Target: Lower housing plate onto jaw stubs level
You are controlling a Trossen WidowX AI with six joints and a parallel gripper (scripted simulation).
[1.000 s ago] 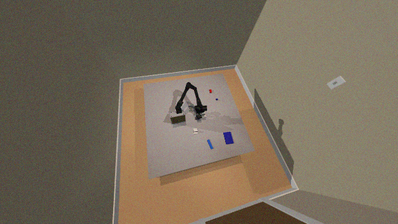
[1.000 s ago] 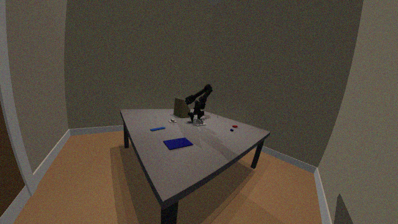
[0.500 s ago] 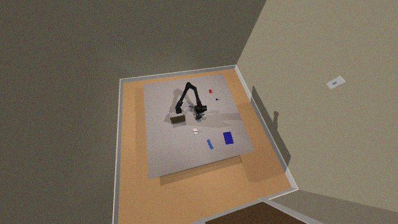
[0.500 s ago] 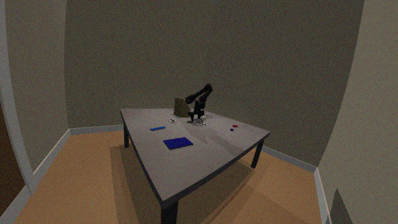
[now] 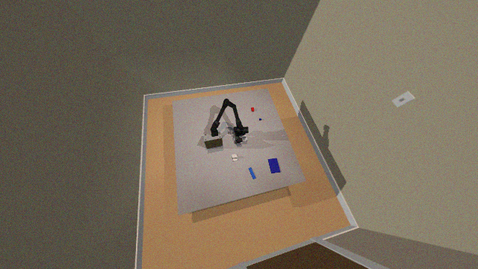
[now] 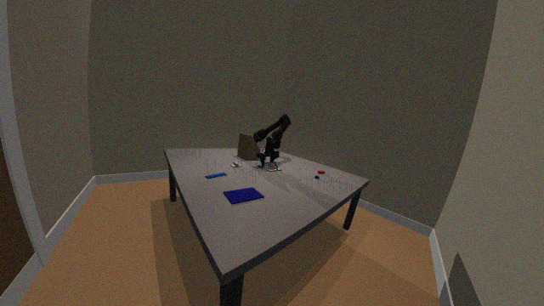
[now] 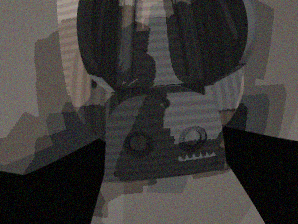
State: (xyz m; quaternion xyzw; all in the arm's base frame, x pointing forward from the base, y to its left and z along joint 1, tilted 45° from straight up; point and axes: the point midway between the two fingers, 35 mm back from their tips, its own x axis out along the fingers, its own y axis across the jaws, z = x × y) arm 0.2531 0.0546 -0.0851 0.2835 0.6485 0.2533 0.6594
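Lowering the housing plate (image 7: pixel 162 167) is the step I take you to be on, and the last stretch wants patience. Keep the plate parallel to the counter (image 5: pixel 202 187) (image 6: pixel 238 238) and come straight down, because a tilt could let one stub enter while the other edge rides high. In the wrist view, check the left and right edges against the parts beneath before you press. The two round features on the plate make a handy reference for twist, though I cannot tell whether they are what receives the stubs. If you meet resistance on one side, ease up and realign; forcing it could push a jaw off its pin.

Your claw (image 5: pixel 239 140) (image 6: pixel 269 162) (image 7: pixel 161 137) is fairly wide open, yet it is gripping the plate, with one dark finger along the left edge and the other along the right. The plate sits low over the work area, close above the counter. Whether it already touches the stubs, you cannot tell from here. Once it looks level and closed, part the fingers evenly and rise straight up, so neither drags an edge. The blue bar (image 5: pixel 252 173) (image 6: pixel 216 175) lies well apart from the work.
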